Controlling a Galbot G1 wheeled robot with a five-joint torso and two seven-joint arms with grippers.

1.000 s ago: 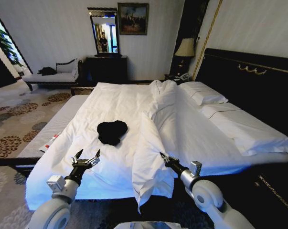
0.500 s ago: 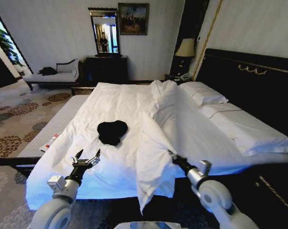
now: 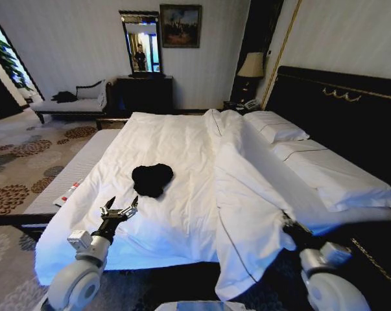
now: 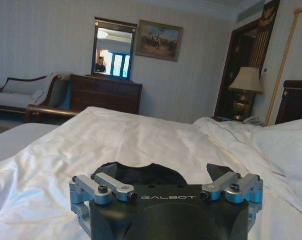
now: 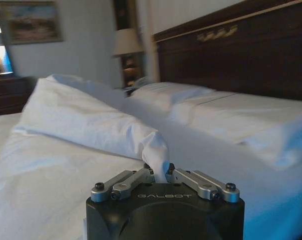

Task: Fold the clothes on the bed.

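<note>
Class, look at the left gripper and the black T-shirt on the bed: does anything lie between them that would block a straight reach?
Nothing visible does. The left gripper, open, hovers over bare white duvet, and the crumpled T-shirt lies just beyond it. The right gripper is off to the other side, shut on a duvet fold.

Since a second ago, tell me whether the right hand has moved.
Yes. The right hand, pinching the duvet, has pulled it to the robot's right, toward the headboard and away from the T-shirt.
</note>
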